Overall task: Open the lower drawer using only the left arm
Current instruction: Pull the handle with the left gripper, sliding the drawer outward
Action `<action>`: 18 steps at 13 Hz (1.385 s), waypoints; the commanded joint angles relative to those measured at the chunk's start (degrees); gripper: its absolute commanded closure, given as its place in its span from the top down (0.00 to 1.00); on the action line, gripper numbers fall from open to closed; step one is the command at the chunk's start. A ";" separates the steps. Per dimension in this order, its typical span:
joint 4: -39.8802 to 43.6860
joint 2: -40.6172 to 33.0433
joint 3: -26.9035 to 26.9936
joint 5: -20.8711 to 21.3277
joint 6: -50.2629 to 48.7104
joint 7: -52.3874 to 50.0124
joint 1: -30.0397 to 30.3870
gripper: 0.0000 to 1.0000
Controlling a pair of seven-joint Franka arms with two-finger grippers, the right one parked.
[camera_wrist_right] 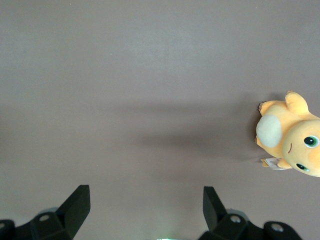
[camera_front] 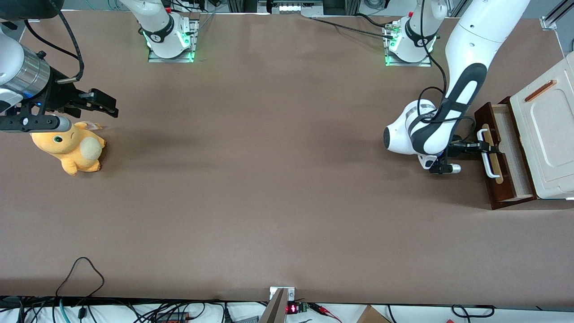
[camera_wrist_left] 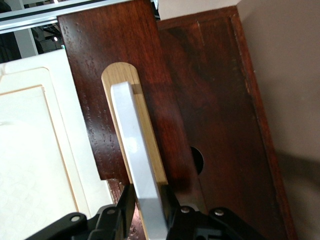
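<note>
Surface: a brown table [camera_front: 269, 179] fills the front view, with cables and a small red lit display along its near edge; the digits are too small to read.

Front view, lower drawer: the lower drawer [camera_front: 504, 157] sits at the working arm's end of the table, pulled partly out from under a cream-white panel [camera_front: 549, 139] that carries a copper bar handle [camera_front: 540, 90]. Pale wood shows inside it.

Front view, handle: a white bar handle [camera_front: 489, 152] lies on a tan strip along the dark reddish-brown front.

Front view, left arm: the left arm [camera_front: 466, 76] bends down from its base, a black cable looping beside it.

Front view, gripper: the gripper [camera_front: 482, 146] reaches level to the white bar handle, near its middle.

Front view, plush: an orange plush toy [camera_front: 71, 146] lies toward the parked arm's end of the table, well apart from the drawer.

Left wrist view, fingers: the black fingers [camera_wrist_left: 122, 212] sit narrow, closed on the white bar handle [camera_wrist_left: 137, 170].

Left wrist view, drawer: the tan strip [camera_wrist_left: 127, 82] lies under the bar on the reddish-brown front [camera_wrist_left: 115, 60]; the cream-white panel [camera_wrist_left: 35, 150] is just beside it.

Right wrist view: the orange plush toy [camera_wrist_right: 292, 137] lies on the bare brown table [camera_wrist_right: 125, 100], a small white tag at its side, its print unreadable.

Writing: no brand or label is legible in any view.
</note>
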 commanded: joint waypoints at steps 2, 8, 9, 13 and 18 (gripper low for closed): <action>2.96 0.58 -3.56 -3.73 3.21 4.23 -2.95 0.00; 3.48 0.75 -3.47 -4.69 3.30 5.19 -3.04 0.09; 3.40 0.75 -3.47 -4.69 3.30 6.15 -3.04 0.18; 4.70 0.05 -4.34 -6.44 3.30 6.34 -2.95 1.00; 12.68 -5.99 -6.28 -24.40 5.04 5.72 -3.22 1.00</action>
